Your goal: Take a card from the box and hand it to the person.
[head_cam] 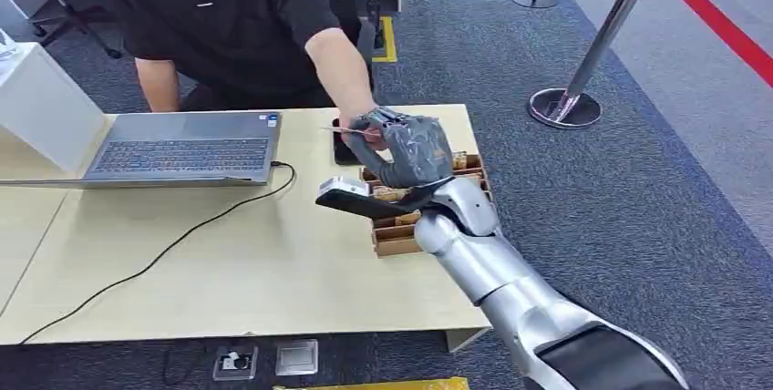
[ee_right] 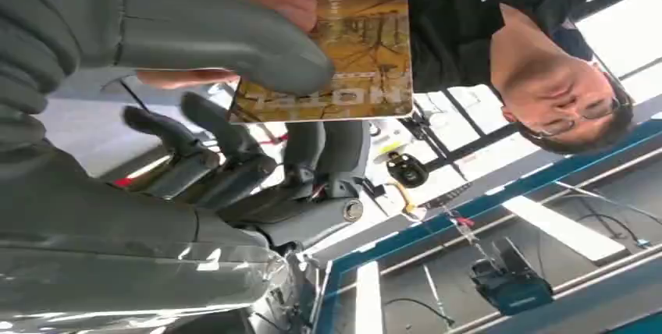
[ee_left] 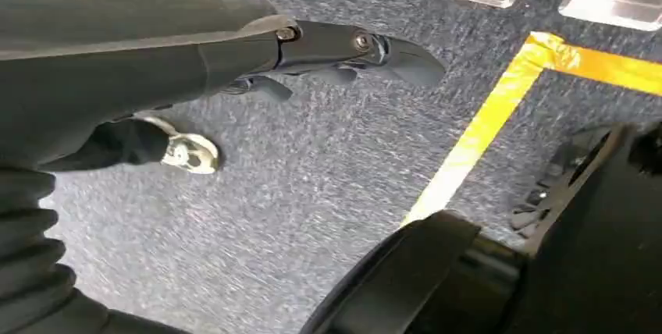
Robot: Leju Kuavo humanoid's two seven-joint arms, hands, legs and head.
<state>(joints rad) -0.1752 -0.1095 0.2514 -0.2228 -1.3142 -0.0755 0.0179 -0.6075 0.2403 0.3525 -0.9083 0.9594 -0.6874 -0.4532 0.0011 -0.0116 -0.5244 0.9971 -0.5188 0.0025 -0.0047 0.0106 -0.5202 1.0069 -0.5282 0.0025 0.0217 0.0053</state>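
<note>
The right hand (head_cam: pixel 412 146) is raised just above the brown compartmented cardboard box (head_cam: pixel 397 237), which sits at the far right end of the pale wooden table (head_cam: pixel 237 271). Its thick grey thumb (ee_right: pixel 234 45) presses a thin golden-brown printed card (ee_right: pixel 367 53) against the darker fingers, so the card is pinched and held flat over the box's far side. The person's hand (head_cam: pixel 360 126), coming from a black short-sleeved shirt (head_cam: pixel 228 7), touches the same card from beyond the box. The card carries pale lettering seen upside down and partly covered by the thumb; it cannot be read with confidence. Left of the box lies an open silver laptop (head_cam: pixel 182 148), its black cable (head_cam: pixel 182 235) trailing across the table. The left hand (ee_left: pixel 343 57) hangs over grey carpet, its fingers extended and holding nothing.
</note>
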